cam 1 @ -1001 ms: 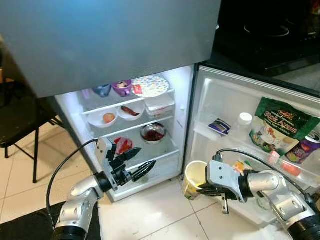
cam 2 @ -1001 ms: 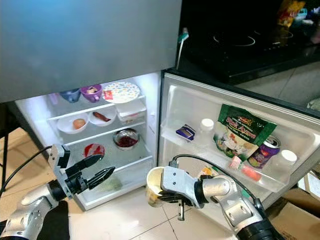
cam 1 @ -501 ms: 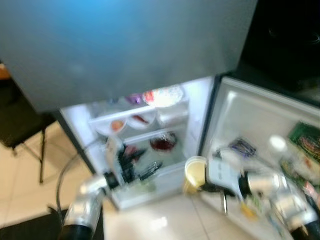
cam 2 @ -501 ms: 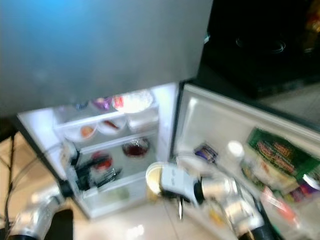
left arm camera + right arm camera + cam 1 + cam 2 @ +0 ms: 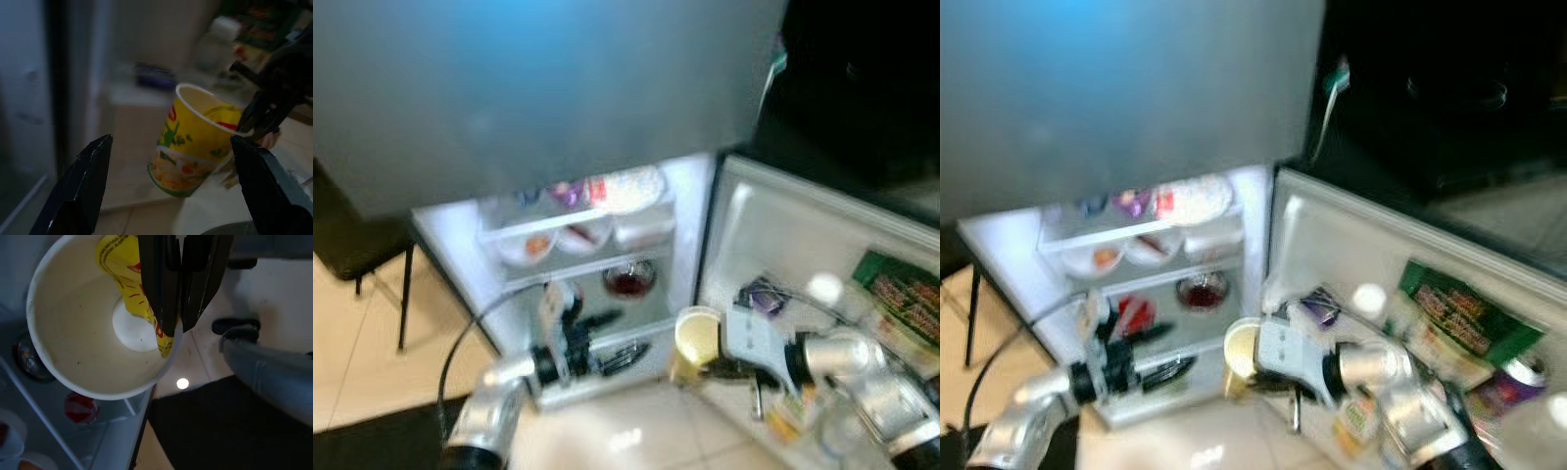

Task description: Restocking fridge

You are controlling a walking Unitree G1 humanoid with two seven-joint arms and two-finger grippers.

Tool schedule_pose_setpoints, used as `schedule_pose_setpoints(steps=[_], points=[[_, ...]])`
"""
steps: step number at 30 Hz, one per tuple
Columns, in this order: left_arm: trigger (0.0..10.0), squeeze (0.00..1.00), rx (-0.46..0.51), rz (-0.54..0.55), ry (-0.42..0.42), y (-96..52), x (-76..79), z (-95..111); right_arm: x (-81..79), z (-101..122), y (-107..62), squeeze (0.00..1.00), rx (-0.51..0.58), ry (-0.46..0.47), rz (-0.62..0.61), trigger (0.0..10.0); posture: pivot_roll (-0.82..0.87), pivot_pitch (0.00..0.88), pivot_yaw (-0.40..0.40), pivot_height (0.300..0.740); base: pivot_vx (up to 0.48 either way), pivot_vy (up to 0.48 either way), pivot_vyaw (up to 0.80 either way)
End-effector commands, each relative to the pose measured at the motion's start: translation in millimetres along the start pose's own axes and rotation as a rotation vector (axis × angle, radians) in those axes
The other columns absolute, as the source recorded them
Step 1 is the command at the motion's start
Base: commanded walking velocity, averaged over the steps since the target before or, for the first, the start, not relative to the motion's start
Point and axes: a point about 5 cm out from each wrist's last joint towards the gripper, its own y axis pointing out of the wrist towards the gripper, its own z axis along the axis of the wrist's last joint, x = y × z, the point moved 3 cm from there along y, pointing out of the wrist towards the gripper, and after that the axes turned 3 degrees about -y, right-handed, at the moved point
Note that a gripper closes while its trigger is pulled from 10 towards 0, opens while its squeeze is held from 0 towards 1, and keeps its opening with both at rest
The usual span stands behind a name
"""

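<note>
One open fridge (image 5: 690,211), blurred, shelves holding several bowls, a plate and one dark dish (image 5: 628,281). Two grippers: left gripper (image 5: 612,338) spread wide by the lower shelf; right gripper (image 5: 178,293) pinching the rim of one yellow cup (image 5: 696,345), a yellow packet inside, at the door's foot.

Pale floor tiles (image 5: 636,431) gleamed, a black chair (image 5: 362,255) stood at the left, dark counter (image 5: 1449,108) behind
</note>
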Motion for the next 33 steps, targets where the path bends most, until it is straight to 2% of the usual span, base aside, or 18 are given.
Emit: schedule_pose_setpoints(steps=[1, 4, 6, 7, 9, 12, 18, 19, 20, 23, 24, 26, 28, 30, 33], points=[[10.0, 0.00, -0.001, -0.018, -0.014, -5.6, 1.5, 1.3, -3.3, 17.9, 1.3, 0.00, 0.076, -0.008, 0.025, 10.0, -0.04, 0.000, 0.021, 0.740, 0.000, 0.000, 0.00], [10.0, 0.00, -0.003, -0.023, -0.017, -6.6, 2.0, 1.0, -3.6, 22.0, 1.1, 0.00, 0.093, -0.009, 0.030, 10.0, -0.04, 0.000, 0.020, 0.740, 0.000, 0.000, 0.00], [10.0, 0.00, -0.011, -0.038, -0.020, -9.5, 3.7, 0.4, 4.0, 36.7, 1.2, 0.00, 0.156, -0.028, -0.004, 10.0, -0.04, 0.000, 0.020, 0.740, 0.000, 0.000, 0.00], [10.0, 0.00, -0.011, -0.038, -0.020, -9.5, 3.7, 0.4, 4.0, 36.7, 1.2, 0.00, 0.156, -0.028, -0.004, 10.0, -0.04, 0.000, 0.020, 0.740, 0.000, 0.000, 0.00], [10.0, 0.00, -0.009, -0.058, -0.022, -13.8, 4.8, 4.2, 21.2, 56.7, -0.7, 0.00, 0.233, -0.067, -0.077, 10.0, -0.04, 0.000, 0.017, 0.740, 0.000, 0.000, 0.00], [10.0, 0.00, -0.016, -0.066, -0.022, -19.9, 3.8, 8.0, 38.7, 68.9, -4.0, 0.00, 0.252, -0.088, -0.139, 10.0, -0.04, 0.000, 0.015, 0.740, 0.000, 0.000, 0.00], [10.0, 0.00, -0.018, -0.067, -0.025, -21.1, 3.8, 8.3, 40.4, 69.7, -4.7, 0.00, 0.248, -0.088, -0.143, 10.0, -0.04, 0.000, 0.015, 0.740, 0.000, 0.000, 0.00], [10.0, 0.00, -0.033, -0.068, -0.022, -26.7, 4.1, 7.6, 51.1, 73.9, -5.7, 0.00, 0.228, -0.106, -0.181, 10.0, -0.04, 0.000, 0.008, 0.740, 0.000, 0.000, 0.00], [10.0, 0.00, -0.033, -0.068, -0.022, -26.7, 4.1, 7.6, 51.1, 73.9, -5.7, 0.00, 0.228, -0.106, -0.181, 10.0, -0.04, 0.000, 0.008, 0.740, 0.000, 0.000, 0.00], [10.0, 0.00, -0.065, -0.048, 0.003, -37.1, 2.7, 5.7, 83.3, 79.1, -4.0, 0.00, 0.104, -0.181, -0.307, 10.0, -0.04, 0.000, -0.001, 0.740, 0.000, 0.000, 0.00], [10.0, 0.00, -0.065, -0.048, 0.003, -37.1, 2.7, 5.7, 83.3, 79.1, -4.0, 0.00, 0.104, -0.181, -0.307, 10.0, -0.04, 0.000, -0.001, 0.740, 0.000, 0.000, 0.00], [10.0, 0.00, -0.066, -0.038, 0.009, -38.0, 2.0, 6.1, 94.4, 77.8, -2.2, 0.00, 0.050, -0.201, -0.350, 10.0, -0.03, 0.000, -0.007, 0.740, 0.000, 0.000, 0.00], [10.0, 0.00, -0.066, -0.038, 0.009, -38.0, 2.0, 6.1, 94.4, 77.8, -2.2, 0.00, 0.050, -0.201, -0.350, 10.0, -0.03, 0.000, -0.007, 0.740, 0.000, 0.000, 0.00], [10.0, 0.00, -0.076, -0.032, 0.015, -38.2, 2.8, 5.1, 107.3, 72.8, -0.9, 0.00, -0.034, -0.227, -0.368, 10.0, -0.02, 0.000, -0.017, 0.740, 0.000, 0.000, 0.00], [10.0, 0.00, -0.079, -0.032, 0.017, -38.2, 3.8, 4.6, 113.0, 69.3, -1.0, 0.00, -0.080, -0.241, -0.366, 10.0, -0.02, 0.000, -0.019, 0.740, 0.000, 0.000, 0.00]])
